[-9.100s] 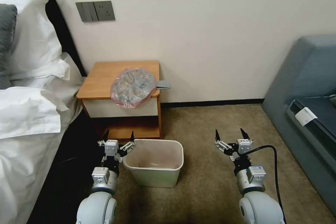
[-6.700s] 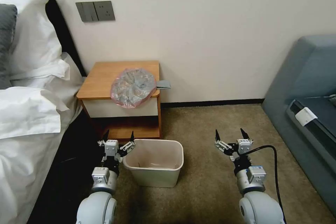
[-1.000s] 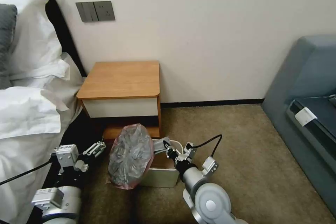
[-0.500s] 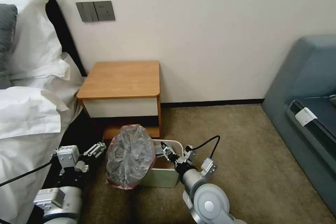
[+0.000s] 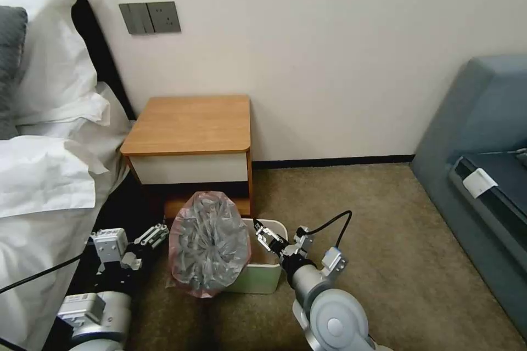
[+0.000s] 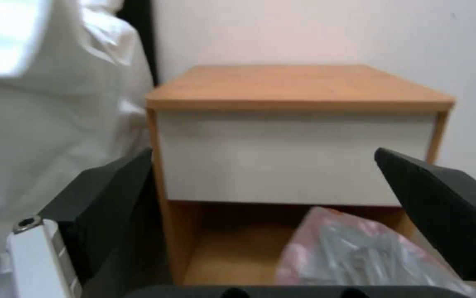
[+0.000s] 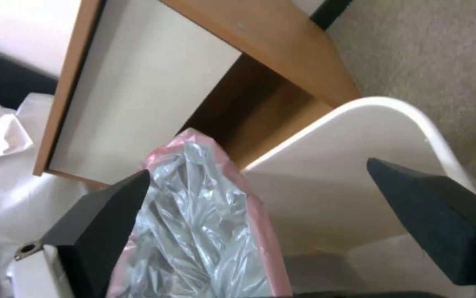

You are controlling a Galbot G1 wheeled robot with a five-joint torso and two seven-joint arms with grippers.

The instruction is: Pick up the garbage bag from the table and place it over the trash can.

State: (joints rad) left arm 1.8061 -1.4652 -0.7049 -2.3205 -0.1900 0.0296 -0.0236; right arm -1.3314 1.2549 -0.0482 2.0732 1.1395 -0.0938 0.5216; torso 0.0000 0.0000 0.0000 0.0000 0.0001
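Note:
The garbage bag (image 5: pixel 208 244), crinkly grey plastic with a pink edge, stands upright against the left side of the trash can (image 5: pixel 262 281) and hides that side; its lower edge reaches the carpet. My right gripper (image 5: pixel 265 235) hovers open over the can's mouth, just right of the bag. In the right wrist view the bag (image 7: pixel 205 231) lies by one finger, the cream rim (image 7: pixel 381 111) by the other, and the gripper (image 7: pixel 257 167) holds nothing. My left gripper (image 5: pixel 153 235) is open, low, left of the bag. The table (image 5: pixel 189 123) behind has a bare top.
A bed with white sheets (image 5: pixel 49 175) runs along the left, close to my left arm. A grey-blue sofa (image 5: pixel 483 175) fills the right side. Open carpet (image 5: pixel 357 203) lies between the can and the sofa. The table's lower shelf (image 6: pixel 232 252) sits right behind the bag.
My right gripper has let go of the bag's edge, opened, and drawn back a little to the right. The bag has settled against the can's left side. My left gripper has edged slightly right.

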